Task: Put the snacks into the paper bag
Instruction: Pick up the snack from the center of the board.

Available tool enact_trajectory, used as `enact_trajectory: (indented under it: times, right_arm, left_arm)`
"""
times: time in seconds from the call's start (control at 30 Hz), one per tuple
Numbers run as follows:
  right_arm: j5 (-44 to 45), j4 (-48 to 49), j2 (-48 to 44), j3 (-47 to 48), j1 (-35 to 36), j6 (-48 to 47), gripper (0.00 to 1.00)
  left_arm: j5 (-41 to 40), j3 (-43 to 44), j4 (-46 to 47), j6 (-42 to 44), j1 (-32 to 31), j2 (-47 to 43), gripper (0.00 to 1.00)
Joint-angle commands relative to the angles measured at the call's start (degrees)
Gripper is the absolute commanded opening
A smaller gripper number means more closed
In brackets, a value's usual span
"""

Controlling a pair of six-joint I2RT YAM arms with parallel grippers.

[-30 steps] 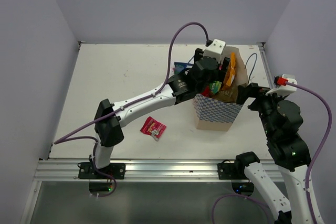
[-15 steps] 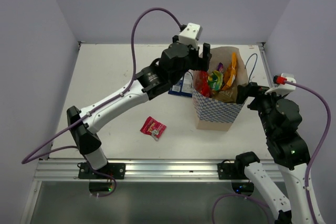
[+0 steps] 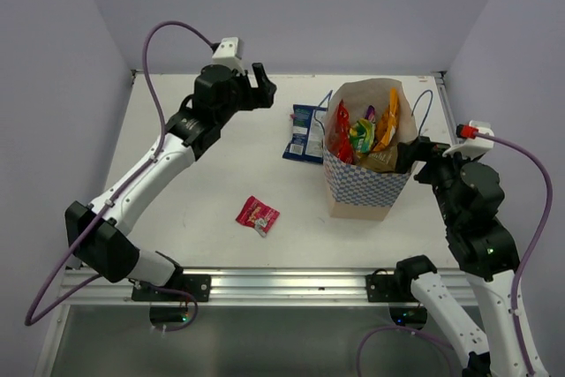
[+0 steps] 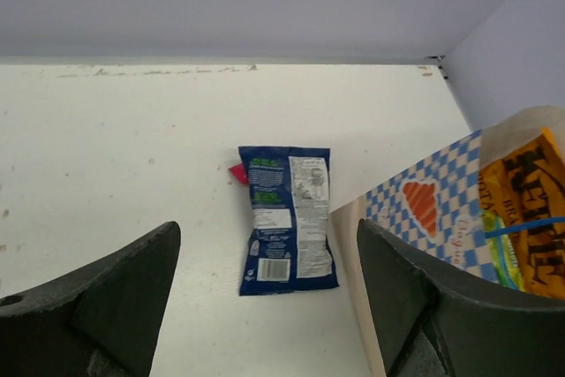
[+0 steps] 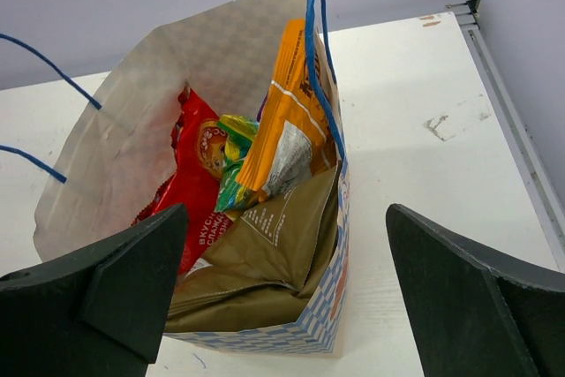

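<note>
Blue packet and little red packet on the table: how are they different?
The blue packet is bigger; the little red packet is much smaller. The blue packet lies close beside the paper bag; the red one lies well apart from it, nearer the table's near edge. Both lie flat on the table, not in the bag.

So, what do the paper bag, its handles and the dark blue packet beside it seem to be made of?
Paper bag: probably matte tan kraft paper; it shows creases and no shine, with a blue-and-white pattern printed outside. Handles: thin blue cord, it seems. Dark blue packet: likely plastic or foil film, printed and slightly wrinkled.
</note>
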Motion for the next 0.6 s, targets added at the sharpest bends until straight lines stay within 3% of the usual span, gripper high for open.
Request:
enact_trajectory:
  times: [0.0,0.17,0.33,0.57]
  right_arm:
    - [-0.74,1.44,0.95,1.88,0.13,-0.03,0.98]
    - [-1.27,1.61,1.48,1.88,0.13,0.15,0.98]
    - [-1.36,1.52,1.65,2.05,0.22,0.15,0.98]
    - [-1.88,1.61,1.39,1.88,0.13,-0.03,0.98]
  left_arm:
    - [8.4,-3.72,4.31,-2.84,4.31,-1.02,0.85]
    - [15.26,-9.53,10.11,-3.2,8.89,2.3,0.86]
    - [21.59,-13.31,19.42,-4.69,9.24,7.05,0.87]
    - [26.43,-9.72,27.16,-5.22,9.24,20.57,0.87]
